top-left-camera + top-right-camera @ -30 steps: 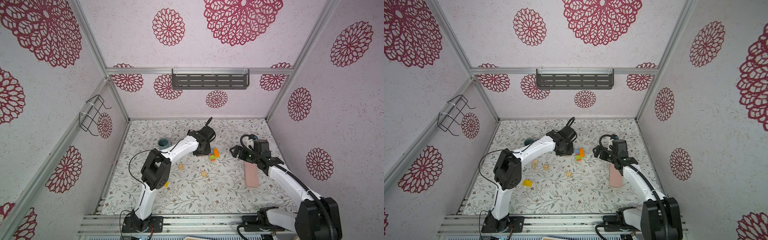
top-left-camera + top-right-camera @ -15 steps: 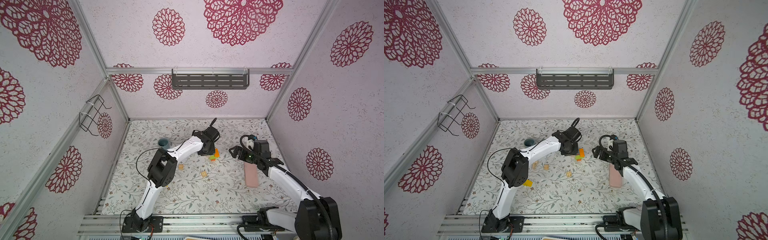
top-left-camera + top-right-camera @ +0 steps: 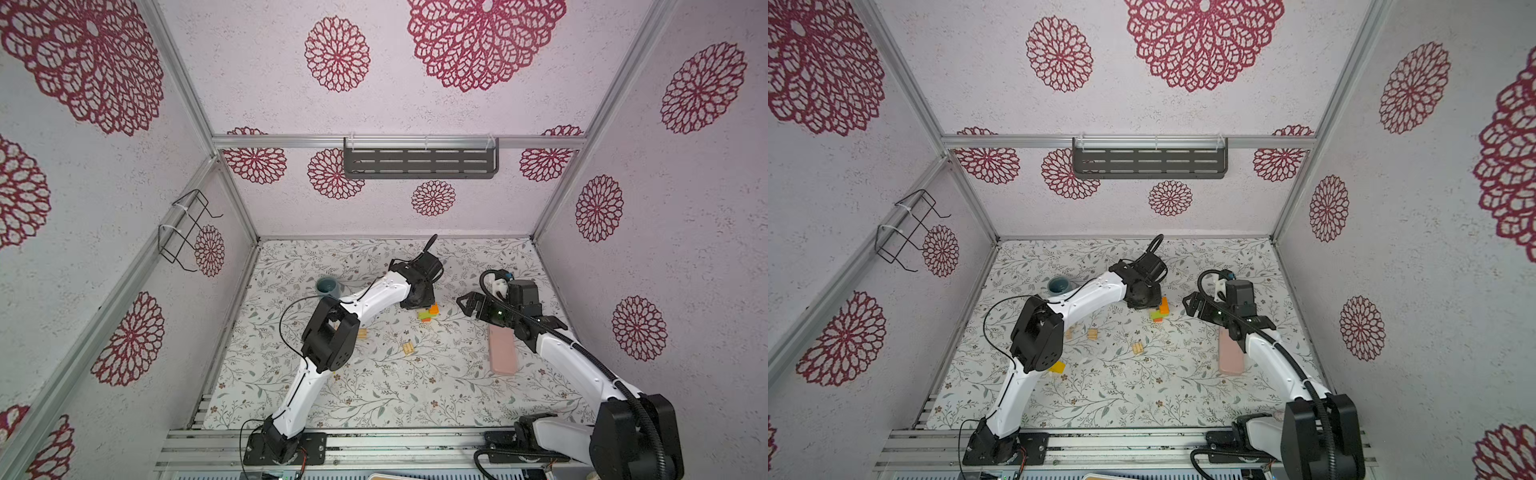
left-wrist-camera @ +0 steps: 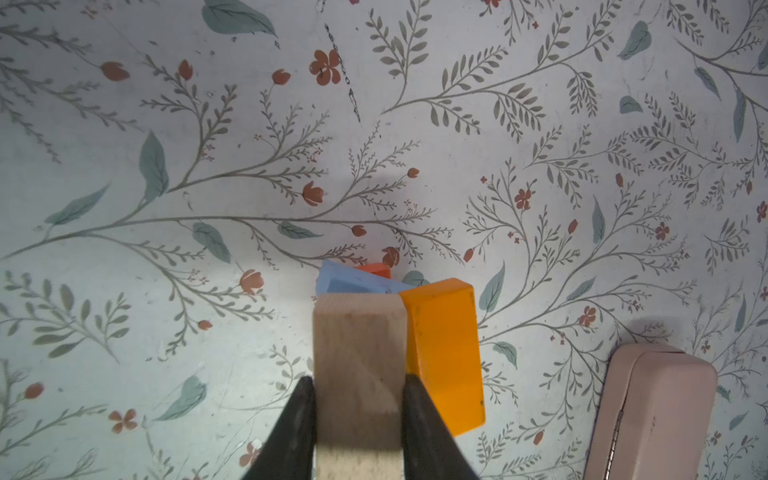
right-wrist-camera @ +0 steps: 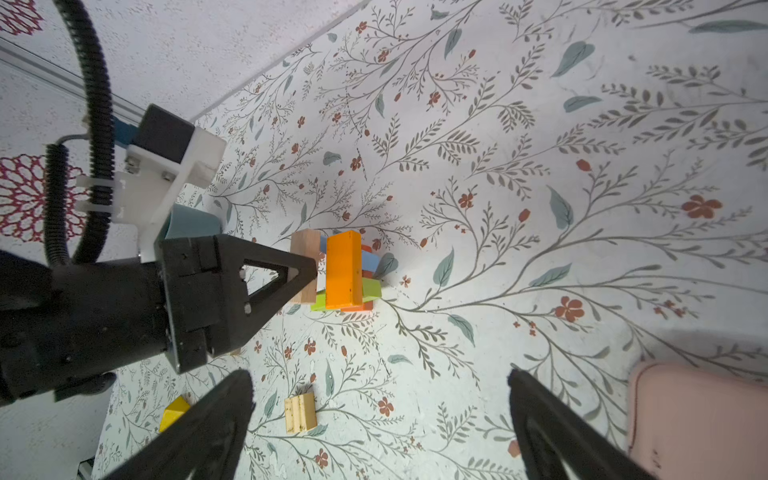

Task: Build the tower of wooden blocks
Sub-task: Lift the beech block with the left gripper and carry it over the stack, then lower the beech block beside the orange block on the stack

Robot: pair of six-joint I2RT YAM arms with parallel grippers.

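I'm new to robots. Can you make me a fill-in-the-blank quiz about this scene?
1. The left gripper grips a bare wooden block beside an ____ one on the tower.
2. The right gripper is wide ____ and empty.
3. The flat slab near the right arm is ____.
4. The loose painted block beside the left arm is ____.
Missing words: orange, open, pink, yellow.

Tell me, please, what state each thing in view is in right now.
left tool, shut on the plain block
plain block, held beside the orange block topping the tower
right tool, open, empty
tower, standing
mug, upright
pink slab, lying flat
yellow block, loose on the table
grooved block, loose on the table
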